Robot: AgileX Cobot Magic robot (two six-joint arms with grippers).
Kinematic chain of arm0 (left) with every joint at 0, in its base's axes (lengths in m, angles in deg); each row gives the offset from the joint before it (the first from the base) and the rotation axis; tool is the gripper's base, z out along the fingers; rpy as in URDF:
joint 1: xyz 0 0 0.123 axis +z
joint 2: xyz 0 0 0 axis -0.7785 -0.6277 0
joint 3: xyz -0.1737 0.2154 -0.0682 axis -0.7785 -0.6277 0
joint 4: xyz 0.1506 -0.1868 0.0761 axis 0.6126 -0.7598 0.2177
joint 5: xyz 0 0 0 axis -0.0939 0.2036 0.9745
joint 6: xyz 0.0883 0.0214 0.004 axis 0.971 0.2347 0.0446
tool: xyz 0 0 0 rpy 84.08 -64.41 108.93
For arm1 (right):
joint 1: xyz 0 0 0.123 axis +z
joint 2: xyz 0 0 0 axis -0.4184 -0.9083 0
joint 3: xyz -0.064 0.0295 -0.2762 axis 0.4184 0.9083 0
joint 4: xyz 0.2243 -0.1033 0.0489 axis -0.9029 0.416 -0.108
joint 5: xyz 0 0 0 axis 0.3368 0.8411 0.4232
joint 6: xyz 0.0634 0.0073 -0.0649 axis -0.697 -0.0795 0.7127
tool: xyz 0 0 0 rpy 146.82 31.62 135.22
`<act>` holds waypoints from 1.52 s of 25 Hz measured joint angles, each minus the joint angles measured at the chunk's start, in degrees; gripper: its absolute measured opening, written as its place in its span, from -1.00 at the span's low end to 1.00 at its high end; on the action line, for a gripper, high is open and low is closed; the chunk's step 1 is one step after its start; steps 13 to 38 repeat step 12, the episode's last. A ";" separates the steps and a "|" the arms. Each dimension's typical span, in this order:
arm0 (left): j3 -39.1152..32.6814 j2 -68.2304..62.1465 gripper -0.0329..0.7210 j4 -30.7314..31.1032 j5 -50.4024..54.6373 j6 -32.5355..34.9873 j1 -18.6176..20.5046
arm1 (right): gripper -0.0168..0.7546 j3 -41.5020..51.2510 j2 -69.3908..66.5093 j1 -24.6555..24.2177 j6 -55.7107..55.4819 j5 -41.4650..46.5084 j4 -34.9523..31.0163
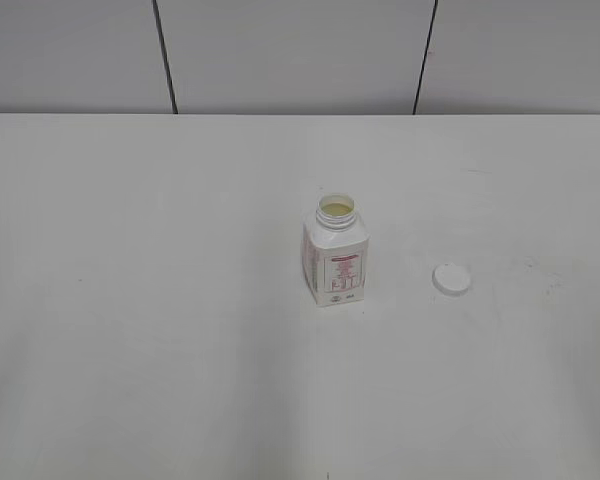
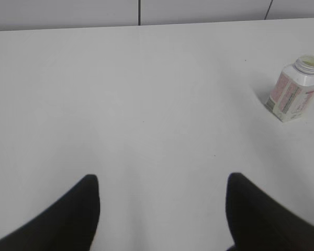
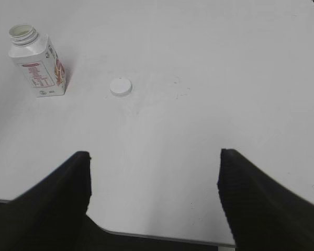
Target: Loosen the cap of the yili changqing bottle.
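We judge the task done, and indeed overdone: the cap is not merely loosened but off the bottle altogether, so nothing seems left but to keep the arms clear.

Going from left to right, our left gripper (image 2: 162, 209) hangs over the near left part of the white table (image 1: 130, 300), its two dark fingers spread wide with nothing between them. It is well apart from the bottle, which sits far off to its right in the left wrist view.

Near the middle of the table stands the yili changqing bottle (image 1: 335, 255), upright, with its round neck open and a pale yellowish inside showing through the mouth (whether that is liquid or a seal we cannot tell). It is a small white bottle with a squarish body, sloped shoulders and a label printed in red and pink.

To its right, and a little nearer to us, lies the cap (image 1: 451, 279), a small white round disc flat on the table, apart from the bottle and touching nothing else.

Farthest right, our right gripper (image 3: 154, 204) hovers over the near edge of the table, fingers likewise parted and empty, well short of both cap and bottle.
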State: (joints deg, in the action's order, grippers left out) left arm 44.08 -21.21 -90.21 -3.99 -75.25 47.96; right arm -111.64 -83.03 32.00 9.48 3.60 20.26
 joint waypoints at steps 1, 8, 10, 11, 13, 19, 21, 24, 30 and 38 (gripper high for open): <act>0.00 0.00 0.34 0.00 0.00 0.00 0.00 | 0.58 0.00 0.00 0.00 0.00 0.00 0.00; 0.00 0.00 0.34 0.00 0.00 0.00 0.00 | 0.58 0.00 0.00 0.00 -0.04 0.00 0.00; 0.00 0.00 0.34 0.00 0.00 0.00 0.00 | 0.58 0.00 0.00 0.00 -0.04 0.00 0.00; 0.00 0.00 0.34 0.00 0.00 0.00 0.00 | 0.58 0.00 0.00 0.00 -0.04 0.00 0.00; 0.00 0.00 0.34 0.00 0.00 0.00 0.00 | 0.58 0.00 0.00 0.00 -0.04 0.00 0.00; 0.00 0.00 0.34 0.00 0.00 0.00 0.00 | 0.58 0.00 0.00 0.00 -0.04 0.00 0.00; 0.00 0.00 0.34 0.00 0.00 0.00 0.00 | 0.58 0.00 0.00 0.00 -0.04 0.00 0.00; 0.00 0.00 0.34 0.00 0.00 0.00 0.00 | 0.58 0.00 0.00 0.00 -0.04 0.00 0.00; 0.00 0.00 0.34 0.00 0.00 0.00 0.00 | 0.58 0.00 0.00 0.00 -0.04 0.00 0.00; 0.00 0.00 0.34 0.00 0.00 0.00 0.00 | 0.58 0.00 0.00 0.00 -0.04 0.00 0.00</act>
